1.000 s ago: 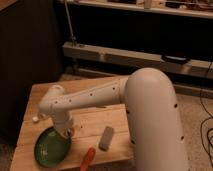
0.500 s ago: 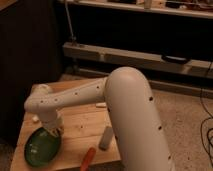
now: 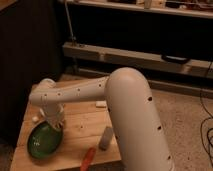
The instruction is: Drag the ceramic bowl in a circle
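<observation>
Ceramic bowl (image 3: 44, 141) under gripper (image 3: 55, 123); no writing legible.

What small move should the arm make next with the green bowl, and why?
Probably keep the gripper pressed at the ceramic bowl's upper right rim and sweep it in a short arc toward the table's middle. The bowl sits near the front left corner, with the orange tool and the grey block to its right, so the arc should stay tight.
</observation>
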`<state>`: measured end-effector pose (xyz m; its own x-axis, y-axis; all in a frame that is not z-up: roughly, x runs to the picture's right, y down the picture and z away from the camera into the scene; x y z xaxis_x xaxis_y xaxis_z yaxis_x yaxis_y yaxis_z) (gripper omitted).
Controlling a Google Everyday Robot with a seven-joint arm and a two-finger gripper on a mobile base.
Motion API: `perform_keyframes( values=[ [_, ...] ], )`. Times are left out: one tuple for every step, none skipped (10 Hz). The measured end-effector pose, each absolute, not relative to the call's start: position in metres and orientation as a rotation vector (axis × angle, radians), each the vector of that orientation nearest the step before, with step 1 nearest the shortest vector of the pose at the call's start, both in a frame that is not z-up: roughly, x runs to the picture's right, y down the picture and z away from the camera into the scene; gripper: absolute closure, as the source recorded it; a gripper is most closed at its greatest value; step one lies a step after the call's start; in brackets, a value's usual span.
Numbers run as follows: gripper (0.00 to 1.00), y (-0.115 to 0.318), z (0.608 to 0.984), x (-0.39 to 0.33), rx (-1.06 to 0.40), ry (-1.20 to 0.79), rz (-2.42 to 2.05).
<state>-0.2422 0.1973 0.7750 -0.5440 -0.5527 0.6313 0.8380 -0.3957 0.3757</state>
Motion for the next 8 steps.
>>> perform_keyframes(
  values=[
    [1.0, 0.199, 0.775, -0.241, -0.522, -0.856, -2.018],
    [1.0, 0.201, 0.775, -0.238, -0.518, -0.856, -2.001],
    [1.0, 0.2, 0.776, -0.223, -0.523, -0.851, -1.98],
    [1.0, 0.198, 0.778, -0.213, -0.528, -0.849, -1.965],
    [1.0, 0.194, 0.78, -0.204, -0.526, -0.85, -1.956],
    [1.0, 0.187, 0.785, -0.198, -0.527, -0.852, -1.955],
    [1.0, 0.183, 0.788, -0.197, -0.529, -0.854, -1.949],
    [1.0, 0.184, 0.788, -0.197, -0.534, -0.846, -1.939]
  ],
)
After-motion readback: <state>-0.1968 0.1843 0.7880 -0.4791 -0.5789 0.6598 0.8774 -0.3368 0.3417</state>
